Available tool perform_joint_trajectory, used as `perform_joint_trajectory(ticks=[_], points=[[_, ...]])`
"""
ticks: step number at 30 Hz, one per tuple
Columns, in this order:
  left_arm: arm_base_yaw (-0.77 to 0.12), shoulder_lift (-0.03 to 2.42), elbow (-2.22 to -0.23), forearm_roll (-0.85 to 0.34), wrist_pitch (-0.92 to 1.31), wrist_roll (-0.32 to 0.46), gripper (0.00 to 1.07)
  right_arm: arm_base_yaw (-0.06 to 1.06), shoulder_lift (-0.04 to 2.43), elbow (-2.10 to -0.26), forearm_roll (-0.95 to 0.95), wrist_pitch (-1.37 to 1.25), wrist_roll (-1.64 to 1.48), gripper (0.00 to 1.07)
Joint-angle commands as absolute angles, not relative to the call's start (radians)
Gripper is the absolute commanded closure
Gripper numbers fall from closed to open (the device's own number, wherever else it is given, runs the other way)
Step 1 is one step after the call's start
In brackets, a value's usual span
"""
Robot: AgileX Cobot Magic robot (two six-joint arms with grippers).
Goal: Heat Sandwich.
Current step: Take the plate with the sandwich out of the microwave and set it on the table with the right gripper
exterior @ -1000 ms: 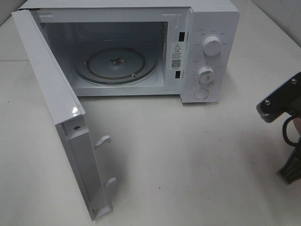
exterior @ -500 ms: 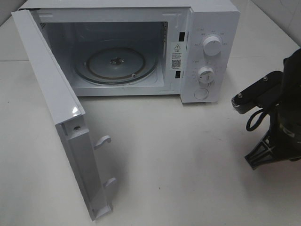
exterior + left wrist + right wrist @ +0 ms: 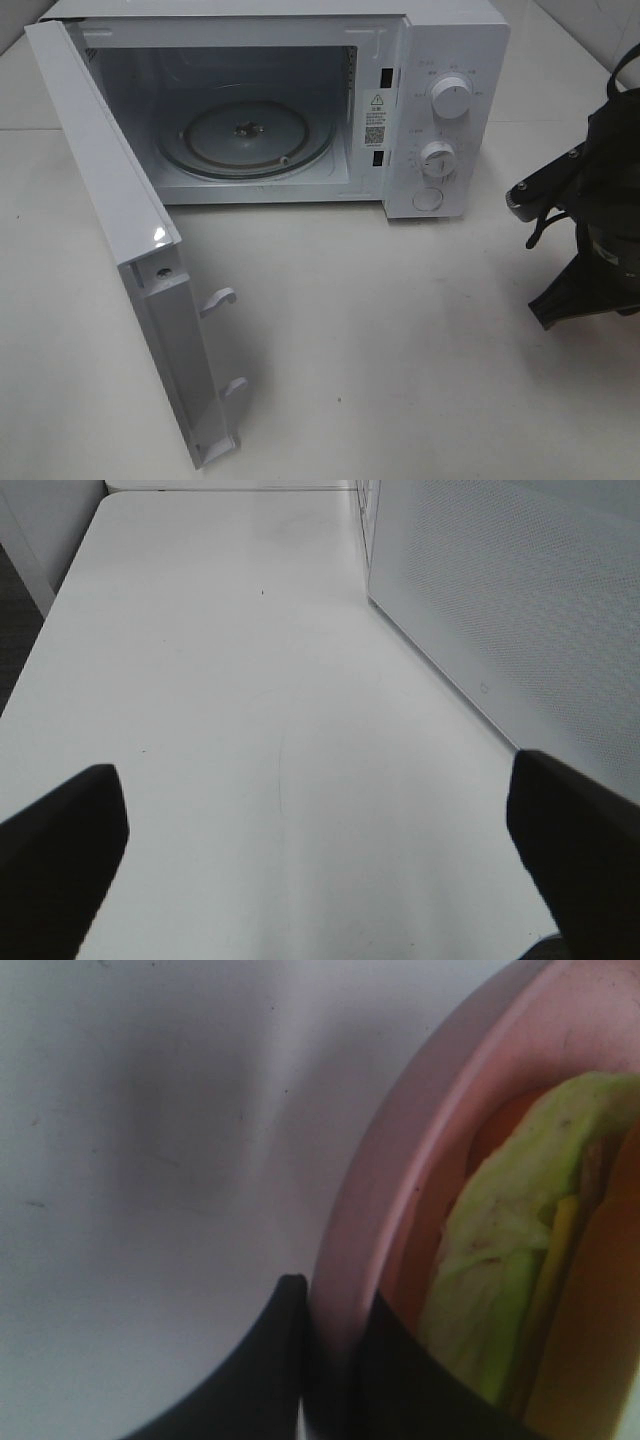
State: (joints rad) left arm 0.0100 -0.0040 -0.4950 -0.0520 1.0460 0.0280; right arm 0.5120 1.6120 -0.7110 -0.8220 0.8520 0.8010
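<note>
The sandwich (image 3: 500, 1260), with pale green and yellow filling showing, lies on a round pink plate (image 3: 400, 1160) in the right wrist view. My right gripper (image 3: 335, 1330) is shut on the plate's rim, one finger outside and one inside. In the high view only the right arm (image 3: 590, 220) shows at the right edge; plate and sandwich are hidden there. The white microwave (image 3: 440, 100) stands at the back with its door (image 3: 110, 220) swung wide open and its glass turntable (image 3: 245, 135) bare. My left gripper (image 3: 320, 850) is open over bare table beside the door's mesh panel (image 3: 500, 600).
The open door juts toward the table's front left, with two latch hooks (image 3: 222, 298) on its edge. White tabletop (image 3: 400, 350) stretches between the microwave front and the right arm. Two knobs (image 3: 450, 98) sit on the control panel.
The right arm has come in from the right edge, further into the high view, then lifted and shifted slightly back to the right. The microwave and its door have not moved.
</note>
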Motion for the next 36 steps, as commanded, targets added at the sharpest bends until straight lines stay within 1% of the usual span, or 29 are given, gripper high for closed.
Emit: perform_joint_trajectory(ticks=[1,13,18,31,36], points=[[0.011,-0.033,-0.493,-0.058,1.035,0.028,0.09,0.479,1.647,-0.716,-0.859,0.857,0.815,1.07],[0.011,-0.033,-0.493,-0.058,1.035,0.028,0.09,0.422,1.747,-0.716,-0.918,0.796,0.860,1.07],[0.011,-0.033,-0.493,-0.058,1.035,0.028,0.09,0.422,1.790,-0.716,-0.954,0.771,0.893,1.06],[0.011,-0.033,-0.493,-0.058,1.035,0.028,0.09,0.422,1.876,-0.716,-0.953,0.725,0.913,1.06],[0.011,-0.033,-0.493,-0.058,1.035,0.028,0.09,0.422,1.876,-0.716,-0.953,0.725,0.936,1.03]])
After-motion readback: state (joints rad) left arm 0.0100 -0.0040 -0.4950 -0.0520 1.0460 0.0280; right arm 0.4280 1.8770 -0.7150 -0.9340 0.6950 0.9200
